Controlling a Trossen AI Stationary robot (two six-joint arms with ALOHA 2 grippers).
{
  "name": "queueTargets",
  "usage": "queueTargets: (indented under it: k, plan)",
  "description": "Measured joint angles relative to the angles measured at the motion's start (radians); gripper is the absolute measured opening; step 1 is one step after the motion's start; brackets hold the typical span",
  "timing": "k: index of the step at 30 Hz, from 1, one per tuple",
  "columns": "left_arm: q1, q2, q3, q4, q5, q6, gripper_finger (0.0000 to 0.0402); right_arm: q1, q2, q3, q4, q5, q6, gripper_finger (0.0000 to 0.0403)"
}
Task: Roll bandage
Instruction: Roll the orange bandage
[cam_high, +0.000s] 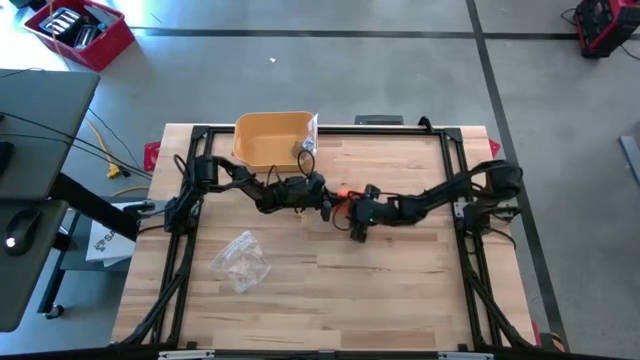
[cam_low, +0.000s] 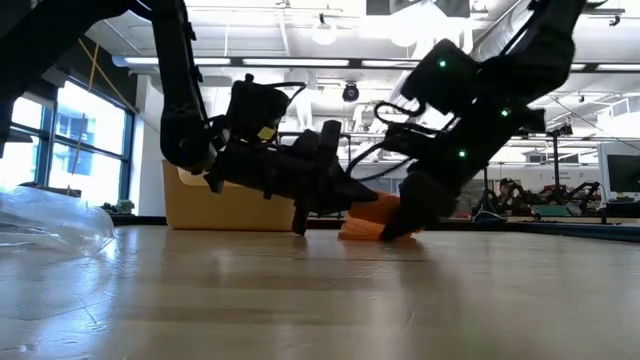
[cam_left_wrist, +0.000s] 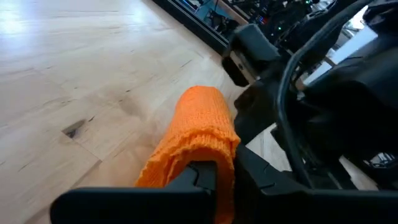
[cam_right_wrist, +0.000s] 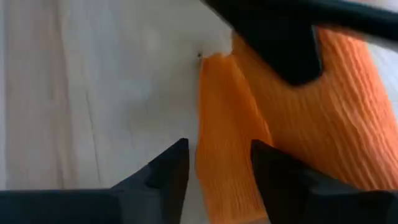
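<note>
While the left gripper (cam_left_wrist: 214, 177) pinches the orange bandage (cam_left_wrist: 199, 134) near the table's (cam_high: 400, 290) middle, we hold the right gripper (cam_right_wrist: 217, 165) spread astride its loose strip, which next needs clamping for rolling.

Low view backlit by ceiling lamps (cam_low: 322, 30) and window (cam_low: 80, 140); arms silhouetted. Close right wrist view blurred.
</note>
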Motion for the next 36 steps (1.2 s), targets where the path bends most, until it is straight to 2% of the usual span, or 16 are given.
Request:
queueTargets:
  k: [4,9,13,18,21,26,29,32,36]
  plan:
    - [-0.005,0.000,-0.001,-0.001,0.005,0.002,0.0014,-0.056,0.042,0.011,0.002,-0.092,0.039,0.0118]
    - [-0.012,0.002,-0.004,0.015,0.016,0.043,0.0014,-0.062,0.047,0.014,-0.034,-0.159,0.045,0.0016]
    - [-0.024,-0.018,-0.005,0.001,0.015,0.119,0.0014,-0.020,0.041,0.013,-0.040,-0.235,0.084,0.0013]
    - [-0.045,-0.031,-0.006,-0.027,0.022,0.197,0.0014,0.111,-0.023,0.004,-0.069,-0.330,0.148,0.0004]
    - [-0.057,-0.032,-0.005,-0.051,0.024,0.210,0.0014,0.180,-0.094,-0.001,-0.108,-0.256,0.190,0.0001]
    - [-0.067,-0.031,-0.006,-0.023,0.062,0.226,0.0014,0.228,-0.229,0.001,-0.179,0.007,0.266,0.0001]
    - [-0.076,-0.034,-0.006,-0.009,0.089,0.208,0.0014,0.223,-0.289,0.001,-0.205,0.118,0.299,0.0000]
    - [-0.090,-0.039,-0.001,-0.008,0.116,0.173,0.0014,0.189,-0.315,0.003,-0.227,0.149,0.324,0.0000]
    - [-0.097,-0.039,0.008,-0.009,0.152,0.157,0.0015,0.127,-0.293,0.003,-0.232,0.072,0.344,0.0000]
